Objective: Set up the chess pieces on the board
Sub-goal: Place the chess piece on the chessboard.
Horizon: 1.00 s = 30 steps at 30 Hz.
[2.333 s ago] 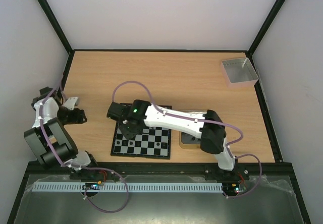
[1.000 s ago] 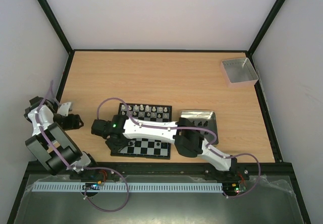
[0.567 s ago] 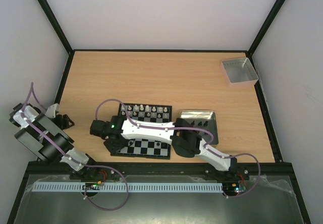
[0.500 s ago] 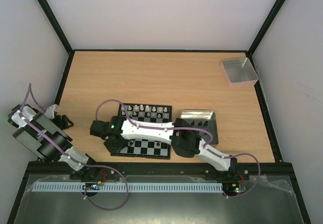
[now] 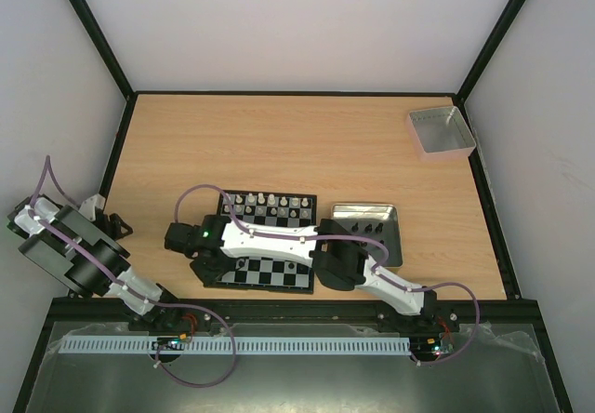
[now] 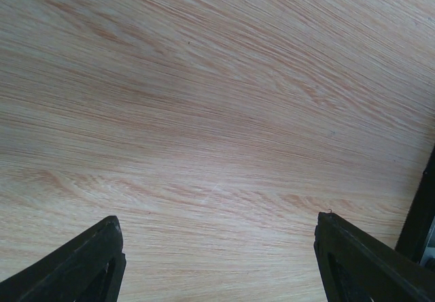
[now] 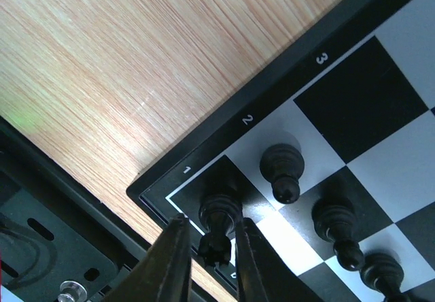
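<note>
Fingers of the right gripper (image 7: 211,224) closely flank a black piece (image 7: 219,212) standing on the corner square of the board (image 7: 285,88). Whether they pinch it or are free of it cannot be told. A clean release would mean parting evenly, then rising straight up, clear of the neighbouring pawn (image 7: 282,169). The left gripper (image 6: 216,230) hangs spread wide over bare table (image 6: 217,111), well apart from the board.
</note>
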{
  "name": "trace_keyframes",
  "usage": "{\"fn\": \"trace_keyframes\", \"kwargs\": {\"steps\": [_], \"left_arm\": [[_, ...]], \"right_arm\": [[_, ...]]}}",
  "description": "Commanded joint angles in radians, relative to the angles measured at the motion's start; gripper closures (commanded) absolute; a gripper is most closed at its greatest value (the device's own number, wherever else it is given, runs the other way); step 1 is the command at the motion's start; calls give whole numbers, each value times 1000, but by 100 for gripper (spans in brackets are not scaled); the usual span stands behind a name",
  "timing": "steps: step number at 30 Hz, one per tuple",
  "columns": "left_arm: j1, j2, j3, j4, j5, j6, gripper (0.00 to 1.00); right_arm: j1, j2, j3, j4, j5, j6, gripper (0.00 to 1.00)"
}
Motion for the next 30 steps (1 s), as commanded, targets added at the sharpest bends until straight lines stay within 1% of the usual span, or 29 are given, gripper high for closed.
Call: {"fn": "trace_keyframes", "kwargs": {"steps": [1, 13, 15, 17, 19, 21, 26, 30], "left_arm": [[8, 16, -8, -12, 17, 22, 23], [7, 3, -22, -34, 24, 43, 24], [0, -15, -26, -43, 19, 59, 27], [-24, -36, -32, -60, 4, 77, 32], [-70, -65, -42, -75, -15, 91, 37], [-132, -101, -56, -77, -48, 97, 39], [-309, -175, -103, -66, -129, 77, 54], [-453, -192, -142, -53, -191, 35, 68]], "right_arm": [[2, 21, 45, -28, 14, -8, 81], [2, -4, 79, -89, 53, -20, 77], [1, -28, 79, -109, 88, -17, 77], [-7, -70, 68, -130, 123, -6, 77], [-25, -120, 38, -150, 160, 10, 77], [-65, -197, -47, -146, 214, 34, 77], [-187, -432, -279, -86, 296, 115, 77], [-289, -604, -442, -41, 319, 165, 77]]}}
